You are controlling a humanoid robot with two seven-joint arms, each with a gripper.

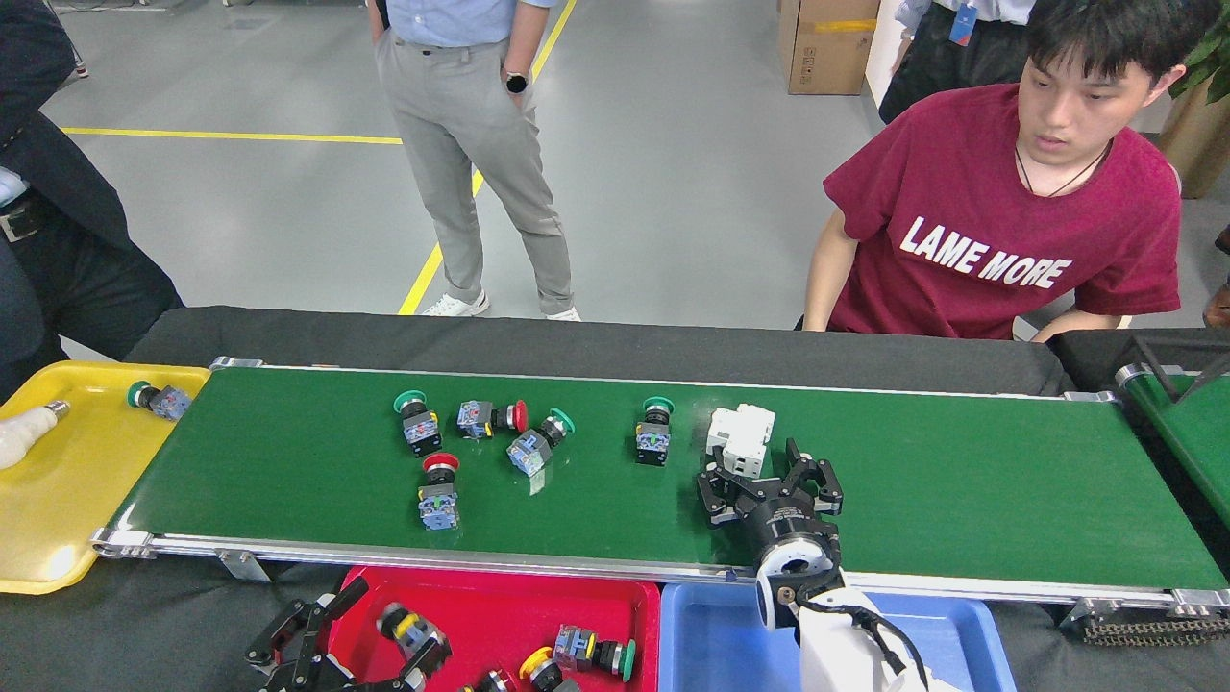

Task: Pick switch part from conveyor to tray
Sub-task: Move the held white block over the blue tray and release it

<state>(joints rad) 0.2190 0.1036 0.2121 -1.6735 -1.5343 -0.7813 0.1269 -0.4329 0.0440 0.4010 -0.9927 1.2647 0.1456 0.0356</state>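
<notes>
Reach is the step in hand on the right side: the right claw (769, 483) hovers low over the conveyor (961, 481) with its fingers on either side of the white switch part (740, 437), which lies on the belt close beside a green-capped push-button (654, 432). The claw looks already around the white part — whether a fingertip touches it I cannot tell.

Down at the near edge, the left claw (356, 644) sits over the red tray (538, 605), fingers open around a yellow-and-black button part (408, 630); I judge it is letting go, though contact is unclear.

Next move, as I read it, calls for the right claw to close squarely on the sides of the white block, lift — then carry it back to the blue tray (711, 634) without brushing the neighbouring button.
</notes>
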